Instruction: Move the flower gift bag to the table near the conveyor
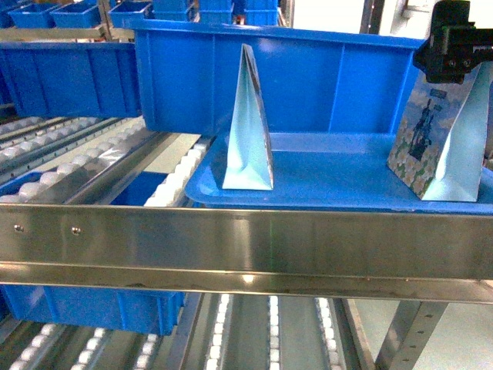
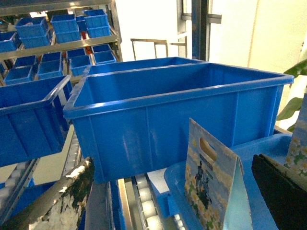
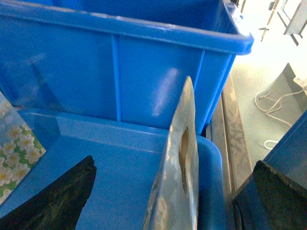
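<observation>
left gripper point(image 2: 168, 201): your left wrist view shows its two dark fingers spread wide, one low at the left edge, one low at the right. nothing is held; the left bag stands in the gap between them, touching neither finger as far as you can see.

conveyor point(image 1: 85, 162): steel frame with sloping lanes of small white rollers, running across the left and below the front rail.

big blue bin point(image 1: 277, 77): sits on the rollers behind the tray, its front wall right behind both bags.

blue tray point(image 1: 339, 193): shallow, on the rack in front of the bin, and both bags stand on it.

left bag point(image 1: 248, 123): upright, seen edge-on from the head as a pale blue wedge; your left wrist view shows a flower print and a cut-out handle on its face point(image 2: 211, 177).

right bag point(image 1: 435, 139): the flower gift bag nearest your right arm, upright at the tray's right end, printed face to the left, pale blue side toward you.

right gripper point(image 3: 177, 191): fingers set wide apart, one on each side of the bag's top edge, the handle slot between them. no contact that you can see, so it grips nothing. in the head view the black wrist sits directly over the bag top.
</observation>
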You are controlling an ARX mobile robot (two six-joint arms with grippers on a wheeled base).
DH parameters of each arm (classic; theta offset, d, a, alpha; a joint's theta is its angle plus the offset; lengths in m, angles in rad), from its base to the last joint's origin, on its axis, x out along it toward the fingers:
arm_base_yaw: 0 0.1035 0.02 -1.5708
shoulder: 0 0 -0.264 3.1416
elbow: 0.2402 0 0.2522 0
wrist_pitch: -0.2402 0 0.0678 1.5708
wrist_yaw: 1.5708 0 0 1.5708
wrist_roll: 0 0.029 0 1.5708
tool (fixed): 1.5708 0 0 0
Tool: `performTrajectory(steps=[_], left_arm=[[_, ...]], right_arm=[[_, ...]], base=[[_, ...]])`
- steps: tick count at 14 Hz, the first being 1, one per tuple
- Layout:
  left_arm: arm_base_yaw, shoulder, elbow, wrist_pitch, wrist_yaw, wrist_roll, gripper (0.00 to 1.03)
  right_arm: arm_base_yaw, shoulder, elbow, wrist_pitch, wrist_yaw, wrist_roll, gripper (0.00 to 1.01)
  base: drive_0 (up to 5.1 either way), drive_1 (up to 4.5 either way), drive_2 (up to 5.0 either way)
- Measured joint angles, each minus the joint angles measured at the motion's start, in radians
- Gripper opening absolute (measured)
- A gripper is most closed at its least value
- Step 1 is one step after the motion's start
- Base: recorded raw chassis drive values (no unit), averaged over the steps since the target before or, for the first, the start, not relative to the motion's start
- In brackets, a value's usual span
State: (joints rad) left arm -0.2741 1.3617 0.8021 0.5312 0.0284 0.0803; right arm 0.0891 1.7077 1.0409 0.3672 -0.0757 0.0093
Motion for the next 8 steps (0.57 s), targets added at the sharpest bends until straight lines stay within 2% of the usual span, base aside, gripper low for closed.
performTrajectory(steps=[2, 6, 8], left_arm=[[0.000, 0.000, 0.000, 0.000, 0.000, 0.000, 0.98], [0.000, 0.000, 0.000, 0.000, 0.000, 0.000, 0.98], [0.000, 0.000, 0.000, 0.000, 0.000, 0.001, 0.98]], right_arm=[[-0.011, 0.012, 0.002, -0.023, -0.014, 0.001, 0.97], [-0.010, 0.012, -0.032, 0.014, -0.027, -0.002, 0.48], [0.003, 0.012, -0.048, 0.047, -0.024, -0.015, 0.20]], base=[[0.0, 0.00, 0.0], [0.0, 0.00, 0.0], [0.0, 0.00, 0.0]])
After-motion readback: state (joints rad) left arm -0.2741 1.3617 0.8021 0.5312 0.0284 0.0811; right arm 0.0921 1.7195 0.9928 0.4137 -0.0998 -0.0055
